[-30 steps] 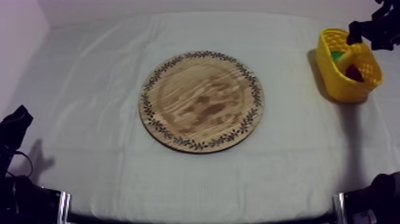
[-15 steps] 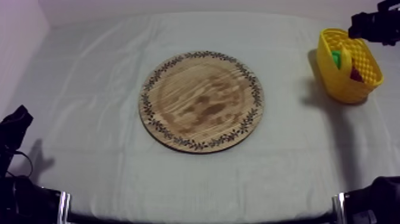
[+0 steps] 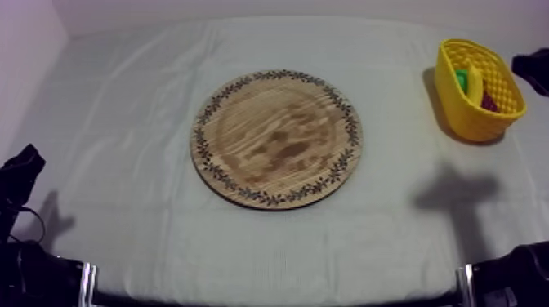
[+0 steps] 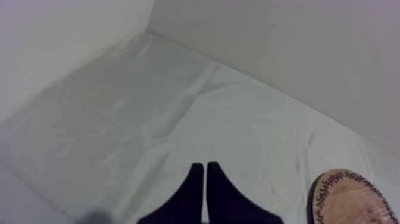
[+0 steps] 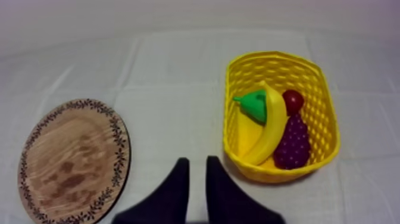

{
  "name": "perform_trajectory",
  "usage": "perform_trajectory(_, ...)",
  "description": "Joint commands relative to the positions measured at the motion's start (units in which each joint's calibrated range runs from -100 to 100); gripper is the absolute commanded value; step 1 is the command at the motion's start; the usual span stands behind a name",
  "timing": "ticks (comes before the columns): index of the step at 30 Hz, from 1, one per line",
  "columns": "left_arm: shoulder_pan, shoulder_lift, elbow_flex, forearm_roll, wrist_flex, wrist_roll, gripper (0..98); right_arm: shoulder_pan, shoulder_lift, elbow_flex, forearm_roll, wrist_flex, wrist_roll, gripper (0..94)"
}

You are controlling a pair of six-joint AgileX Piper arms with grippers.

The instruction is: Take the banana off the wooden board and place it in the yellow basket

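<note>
The banana (image 5: 271, 128) lies in the yellow basket (image 5: 321, 89), leaning across a green pear (image 5: 255, 106), a small red fruit (image 5: 293, 100) and a bunch of grapes (image 5: 293, 143). My right gripper (image 5: 197, 162) hangs high at the right edge beside the basket, its fingers (image 5: 178, 179) a narrow gap apart with nothing between them. In the top view the basket (image 3: 457, 114) stands at the far right with the banana (image 3: 475, 82) inside. The round wooden board (image 3: 278, 139) is bare. My left gripper (image 4: 202, 173) is shut, its fingers together as a wedge, low at the left.
Part of my right arm (image 3: 533, 69) shows at the right edge beside the basket, and its shadow falls on the cloth (image 3: 457, 192) in front of the basket. My left arm (image 3: 20, 175) rests at the lower left. The board's rim (image 4: 354, 199) lies near the left gripper.
My right arm has drawn up and away from over the basket toward the right edge. Its fingers have come much closer together. The banana stays in the basket.
</note>
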Motion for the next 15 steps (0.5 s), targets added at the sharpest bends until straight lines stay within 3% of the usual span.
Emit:
perform_trajectory(1, -0.02, 0.04, 0.0, 0.03, 0.0, 0.02, 0.1, 0.57, -14.23, 4.02, -0.41, -0.05, 0.04, 4.1)
perform_trajectory(10, -0.02, 0.04, 0.0, 0.03, 0.0, 0.02, 0.1, 3.19, -33.23, 12.7, -2.37, 1.79, 1.07, 0.5)
perform_trajectory(15, -0.02, 0.04, 0.0, 0.03, 0.0, 0.02, 0.1, 3.79, -35.36, 15.18, -1.19, -0.63, -0.22, 0.4)
